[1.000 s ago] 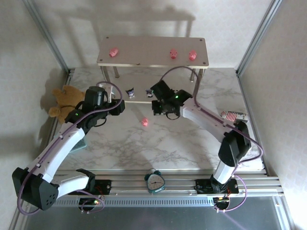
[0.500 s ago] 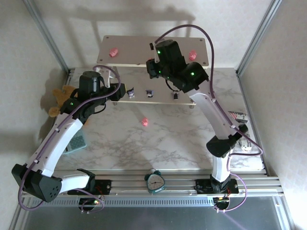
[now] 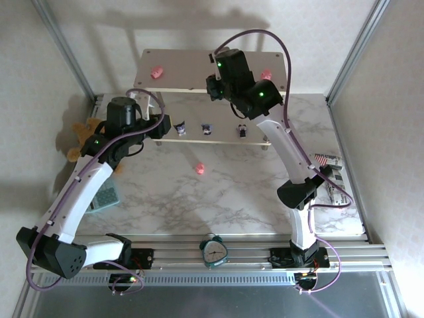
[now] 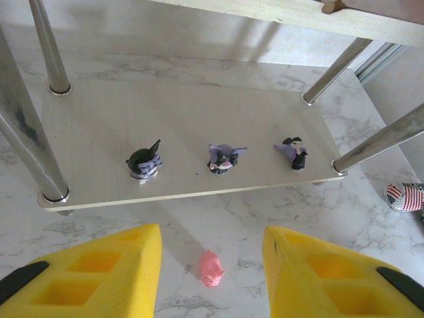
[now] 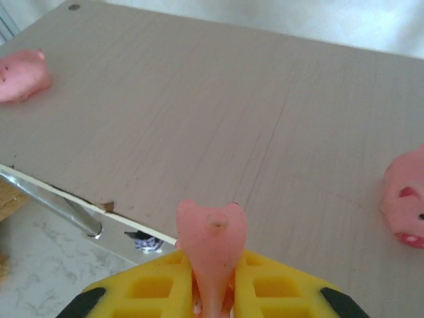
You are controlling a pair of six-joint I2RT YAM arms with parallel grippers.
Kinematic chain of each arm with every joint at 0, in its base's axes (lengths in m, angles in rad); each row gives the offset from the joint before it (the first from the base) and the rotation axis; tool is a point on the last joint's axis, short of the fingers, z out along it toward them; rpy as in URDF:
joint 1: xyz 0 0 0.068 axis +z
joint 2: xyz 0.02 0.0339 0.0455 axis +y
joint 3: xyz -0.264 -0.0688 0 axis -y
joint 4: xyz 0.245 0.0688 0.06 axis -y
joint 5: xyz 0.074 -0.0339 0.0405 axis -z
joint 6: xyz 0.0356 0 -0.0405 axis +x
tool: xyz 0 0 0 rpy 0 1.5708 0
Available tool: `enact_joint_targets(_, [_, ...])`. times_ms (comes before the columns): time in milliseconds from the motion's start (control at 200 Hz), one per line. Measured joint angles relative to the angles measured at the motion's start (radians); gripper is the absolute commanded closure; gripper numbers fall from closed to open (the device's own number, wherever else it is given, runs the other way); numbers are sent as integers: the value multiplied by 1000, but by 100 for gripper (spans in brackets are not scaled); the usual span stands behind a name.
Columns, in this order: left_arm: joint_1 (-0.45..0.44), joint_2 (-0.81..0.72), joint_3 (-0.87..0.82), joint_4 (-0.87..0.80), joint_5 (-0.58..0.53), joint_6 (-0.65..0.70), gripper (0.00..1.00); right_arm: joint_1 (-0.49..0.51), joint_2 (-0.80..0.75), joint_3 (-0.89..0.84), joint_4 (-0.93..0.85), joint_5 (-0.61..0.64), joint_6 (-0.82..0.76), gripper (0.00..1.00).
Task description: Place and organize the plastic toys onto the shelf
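Pink plastic pig toy (image 5: 211, 232) is clamped between the yellow jaws of the right gripper (image 5: 211, 268), above the front edge of the top board of the two-tier beige shelf with silver metal legs (image 3: 189, 76). Two more pink pigs lie on that board, left pig (image 5: 20, 74) and right pig (image 5: 405, 202). Three dark purple figurines (image 4: 222, 159) stand in a row on the lower board. Left gripper (image 4: 211, 233) hangs before the shelf, jaws partly open and empty. A loose pink pig (image 4: 211, 268) lies on the white marble desk (image 4: 344, 258) below them.
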Motion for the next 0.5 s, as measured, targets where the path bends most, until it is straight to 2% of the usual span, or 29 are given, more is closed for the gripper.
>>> enact_joint_targets(501, [15, 6, 3, -12, 9, 4, 56, -21, 73, 38, 30, 43, -52, 80])
